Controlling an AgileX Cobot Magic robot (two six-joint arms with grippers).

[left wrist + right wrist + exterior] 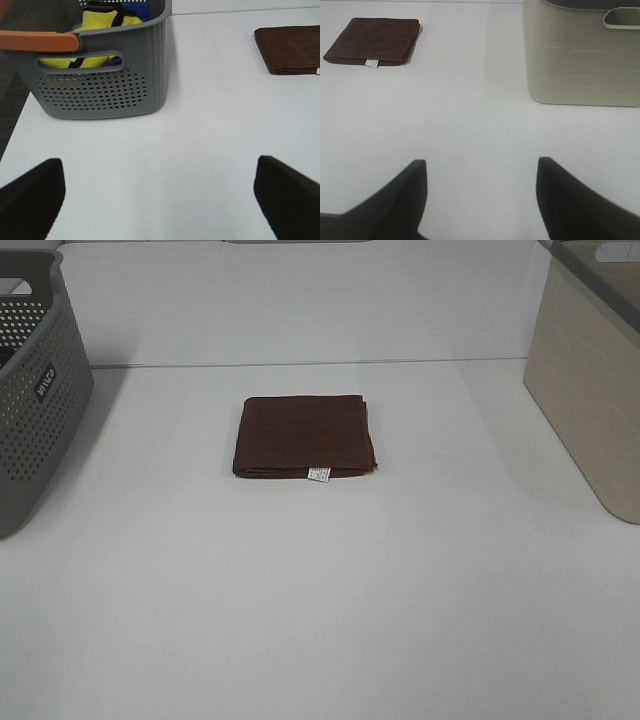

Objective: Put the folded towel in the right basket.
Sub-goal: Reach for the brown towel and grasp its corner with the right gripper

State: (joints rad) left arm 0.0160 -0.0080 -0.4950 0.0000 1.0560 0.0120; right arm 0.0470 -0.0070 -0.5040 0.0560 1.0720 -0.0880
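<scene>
1 folded towel (pixel 305 437), 2 baskets (pixel 40 440) (pixel 590 410)

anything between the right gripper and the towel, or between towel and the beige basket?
Nothing visible. Only bare table lies between the open right gripper and the folded towel, and between the towel and the beige basket. The basket's wall is the only thing to lift over.

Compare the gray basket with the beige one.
The gray basket has perforated walls; the beige basket has solid ones. The gray basket holds yellow items; the beige basket's contents cannot be seen. Both have cut-out handles and stand on the white table.
</scene>
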